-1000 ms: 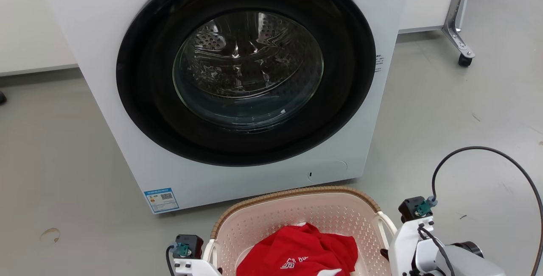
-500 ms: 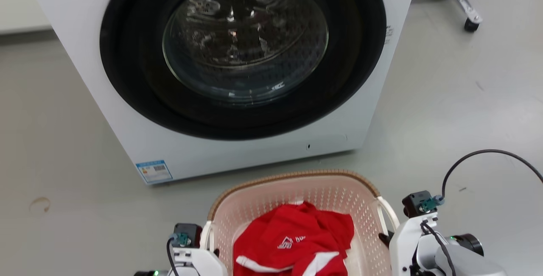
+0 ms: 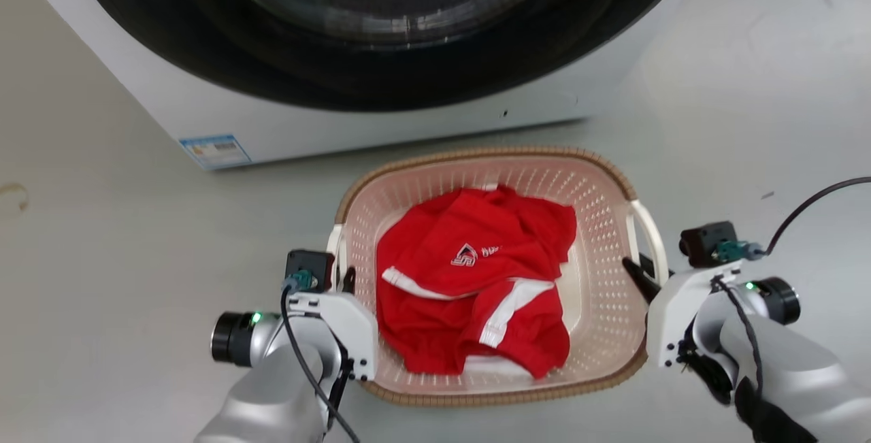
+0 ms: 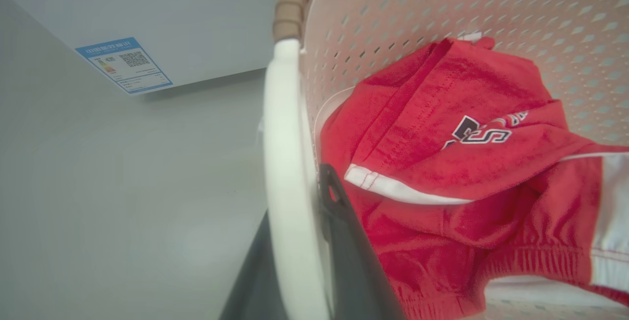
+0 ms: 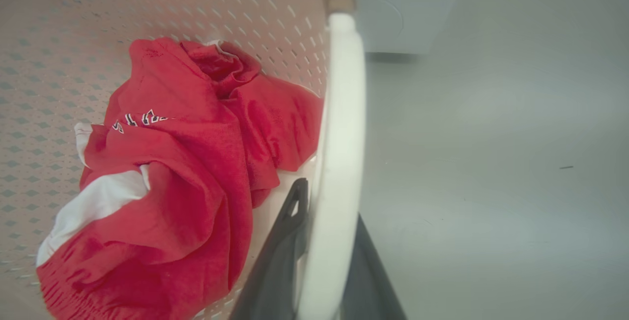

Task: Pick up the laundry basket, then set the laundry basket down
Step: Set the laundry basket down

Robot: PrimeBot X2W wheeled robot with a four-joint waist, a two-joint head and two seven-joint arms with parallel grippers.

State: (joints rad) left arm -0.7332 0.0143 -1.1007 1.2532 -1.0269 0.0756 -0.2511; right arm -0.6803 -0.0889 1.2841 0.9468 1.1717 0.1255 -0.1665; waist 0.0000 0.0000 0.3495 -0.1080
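I had the laundry basket (image 3: 605, 239) by both white handles, my left gripper (image 3: 343, 280) and right gripper (image 3: 643, 276) each clamped on one, near the washing machine (image 3: 381, 116); setting it down was left.

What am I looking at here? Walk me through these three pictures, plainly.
A two-armed wheeled robot took them. The head camera looks down at a grey floor, where a pale pink laundry basket sits before a white washing machine. A red garment lies inside the basket. The other two pictures come from cameras on each wrist, looking along that arm's dark fingers. In them, the left claw has one finger on each side of the white left handle, and the right claw grips the white right handle the same way. So both arms hold the basket by its handles.
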